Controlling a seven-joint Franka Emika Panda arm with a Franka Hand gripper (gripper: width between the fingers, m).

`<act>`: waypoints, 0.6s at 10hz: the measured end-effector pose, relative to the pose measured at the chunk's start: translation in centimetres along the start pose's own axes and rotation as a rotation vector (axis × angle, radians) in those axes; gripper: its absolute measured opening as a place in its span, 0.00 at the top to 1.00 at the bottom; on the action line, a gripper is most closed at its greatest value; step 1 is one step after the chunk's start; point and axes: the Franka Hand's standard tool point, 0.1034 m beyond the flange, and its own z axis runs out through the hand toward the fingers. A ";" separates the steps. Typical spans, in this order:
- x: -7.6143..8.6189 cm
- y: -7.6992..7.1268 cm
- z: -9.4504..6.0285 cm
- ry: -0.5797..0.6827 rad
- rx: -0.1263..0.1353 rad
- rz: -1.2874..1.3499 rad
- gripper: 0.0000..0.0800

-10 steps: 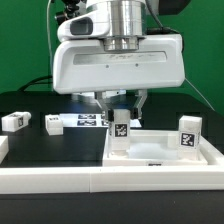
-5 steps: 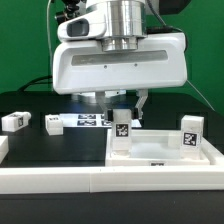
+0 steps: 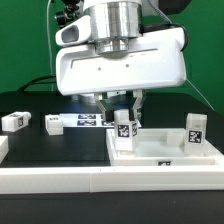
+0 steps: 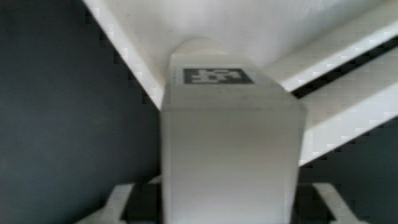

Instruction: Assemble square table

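Black table [image 3: 50, 145] before a green backdrop carries the white plastic square tray-like top [image 3: 165, 157] on the exterior view's right, near side. The fingers [image 3: 137, 101] are clamped on one small white tagged block leg [image 3: 124, 135], held upright at the top's left corner. A second leg [image 3: 194, 131] stands at its right side, while a third leg [image 3: 50, 124] and a fourth leg [image 3: 14, 121] sit far left on the table.

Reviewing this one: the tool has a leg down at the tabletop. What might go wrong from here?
1. The held leg in the tool sits right by the raised rim of the tabletop, at the exterior view's left; it may catch there or seat crooked.
2. Opening the tool before that leg is fixed could let it topple.
3. A sideways move might knock the standing leg.
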 end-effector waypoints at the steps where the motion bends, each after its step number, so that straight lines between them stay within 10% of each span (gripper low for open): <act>1: 0.2 0.1 0.0 0.009 0.007 0.070 0.64; 6: 0.4 0.2 0.0 -0.001 0.027 0.535 0.64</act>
